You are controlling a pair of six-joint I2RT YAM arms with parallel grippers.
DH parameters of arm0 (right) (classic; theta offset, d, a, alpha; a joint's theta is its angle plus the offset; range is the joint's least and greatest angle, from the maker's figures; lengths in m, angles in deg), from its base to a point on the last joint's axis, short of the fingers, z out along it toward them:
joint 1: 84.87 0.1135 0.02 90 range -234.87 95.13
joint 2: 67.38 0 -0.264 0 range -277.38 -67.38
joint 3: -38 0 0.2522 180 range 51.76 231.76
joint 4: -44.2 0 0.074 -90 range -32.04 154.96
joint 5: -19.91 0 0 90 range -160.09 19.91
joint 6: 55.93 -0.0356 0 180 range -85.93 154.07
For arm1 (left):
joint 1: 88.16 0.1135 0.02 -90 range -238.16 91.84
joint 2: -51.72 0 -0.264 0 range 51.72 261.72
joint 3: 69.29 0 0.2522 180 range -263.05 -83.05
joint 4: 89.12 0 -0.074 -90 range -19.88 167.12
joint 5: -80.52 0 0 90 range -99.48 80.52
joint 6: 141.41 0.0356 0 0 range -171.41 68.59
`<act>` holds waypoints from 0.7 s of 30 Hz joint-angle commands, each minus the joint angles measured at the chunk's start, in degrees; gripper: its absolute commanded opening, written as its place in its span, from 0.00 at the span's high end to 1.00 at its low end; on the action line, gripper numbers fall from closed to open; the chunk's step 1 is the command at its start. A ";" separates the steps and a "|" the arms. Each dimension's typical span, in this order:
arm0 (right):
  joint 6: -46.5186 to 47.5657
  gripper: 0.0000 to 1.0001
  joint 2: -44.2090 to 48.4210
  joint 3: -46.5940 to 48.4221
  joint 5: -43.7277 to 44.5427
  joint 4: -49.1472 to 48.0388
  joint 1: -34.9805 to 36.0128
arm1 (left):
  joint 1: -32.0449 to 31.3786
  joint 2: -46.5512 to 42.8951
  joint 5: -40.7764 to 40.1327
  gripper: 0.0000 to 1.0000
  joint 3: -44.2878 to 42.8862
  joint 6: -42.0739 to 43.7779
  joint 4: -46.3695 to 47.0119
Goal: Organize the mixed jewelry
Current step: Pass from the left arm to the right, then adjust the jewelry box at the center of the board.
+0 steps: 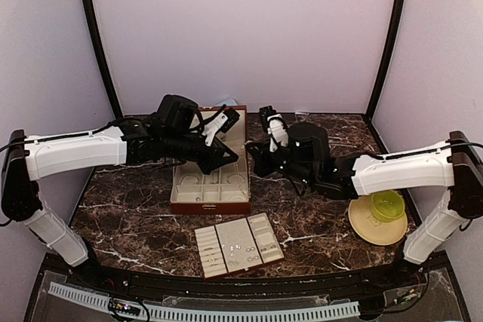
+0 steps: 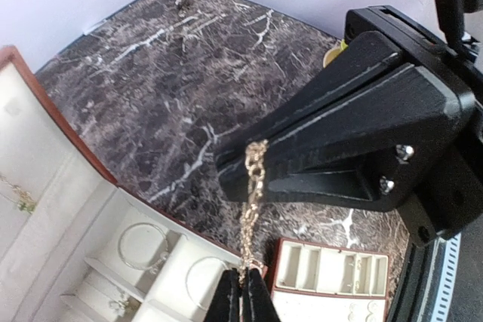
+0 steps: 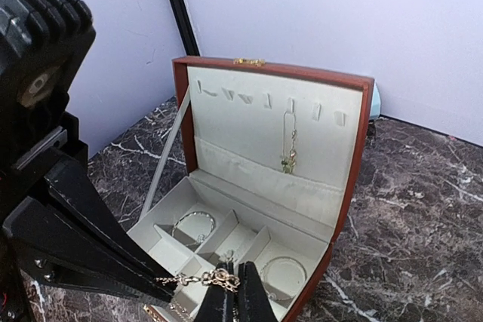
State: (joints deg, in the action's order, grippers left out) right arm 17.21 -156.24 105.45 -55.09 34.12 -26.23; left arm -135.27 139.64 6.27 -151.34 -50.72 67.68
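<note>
A thin gold chain (image 2: 253, 209) is stretched between my two grippers above the front right corner of the open red-brown box (image 1: 210, 205). My left gripper (image 2: 243, 275) is shut on one end. My right gripper (image 3: 232, 271) is shut on the other end of the chain (image 3: 198, 279). In the top view the left gripper (image 1: 232, 154) and right gripper (image 1: 255, 157) nearly meet tip to tip. Tiny shiny jewelry pieces (image 1: 238, 247) lie in slots of the cream-lined tray (image 1: 262, 225) in front of the box.
The box holds silvery bracelets (image 3: 195, 224) in its compartments and a necklace (image 3: 289, 148) hanging in the upright lid (image 3: 317, 81). A yellow plate (image 1: 370, 228) with a green cup (image 1: 388, 205) sits at the right. The table is dark marble.
</note>
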 commanded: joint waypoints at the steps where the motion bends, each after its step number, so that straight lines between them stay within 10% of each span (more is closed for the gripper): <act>1: 2.29 1.00 -0.95 7.59 5.33 9.73 0.31 | 1.03 -3.33 -7.11 1.00 1.81 0.65 7.09; 11: 3.61 1.00 -11.19 27.25 9.60 22.42 -0.76 | 4.54 -4.67 -9.20 1.00 5.80 1.93 17.36; 16: 2.74 1.00 -14.74 33.42 9.94 26.21 -2.21 | 5.82 -6.04 -11.47 0.55 7.99 3.18 18.51; 21: 3.33 1.00 -16.83 37.68 8.72 27.75 -3.39 | 9.39 -10.78 -12.93 0.41 11.54 3.18 18.83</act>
State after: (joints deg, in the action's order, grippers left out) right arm 20.27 -171.82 138.83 -46.74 60.28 -28.68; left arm -128.60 134.57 -4.92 -142.27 -48.30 83.95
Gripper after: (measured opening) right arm 0.010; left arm 0.557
